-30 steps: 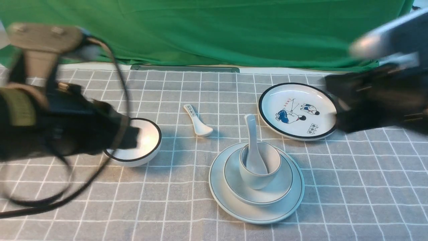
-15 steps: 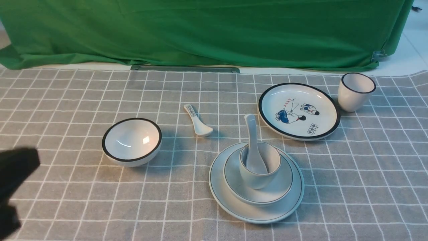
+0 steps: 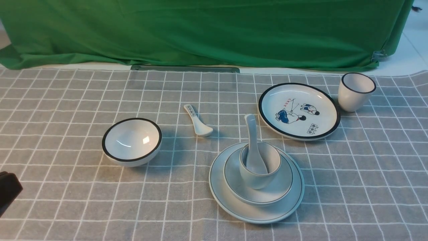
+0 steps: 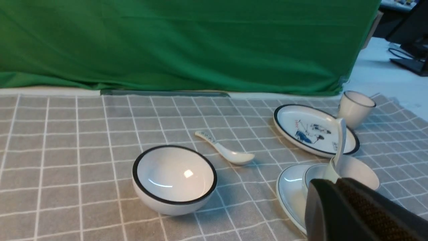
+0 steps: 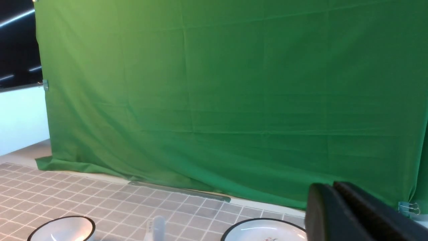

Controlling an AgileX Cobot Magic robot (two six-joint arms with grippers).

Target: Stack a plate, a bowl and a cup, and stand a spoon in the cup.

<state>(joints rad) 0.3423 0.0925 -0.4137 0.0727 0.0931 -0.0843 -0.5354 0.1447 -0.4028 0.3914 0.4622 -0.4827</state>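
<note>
Pale grey plate (image 3: 217,192) on checked tabletop (image 3: 351,187), bowl (image 3: 232,174) set on plate, cup (image 3: 258,181) seated in bowl, spoon (image 3: 251,134) stood in cup, left gripper (image 4: 336,183) and right gripper (image 5: 332,185) both closed, nothing held.

Grey checked tablecloth (image 3: 67,100) bearing the plate (image 3: 215,187)

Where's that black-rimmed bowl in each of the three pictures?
Front view: black-rimmed bowl on the robot's left, left of the short spoon.
Left wrist view: black-rimmed bowl in the foreground, beside the same spoon.
Right wrist view: only its far part shows, cut off by the frame.
Shared landmark: the green backdrop behind everything.
</note>
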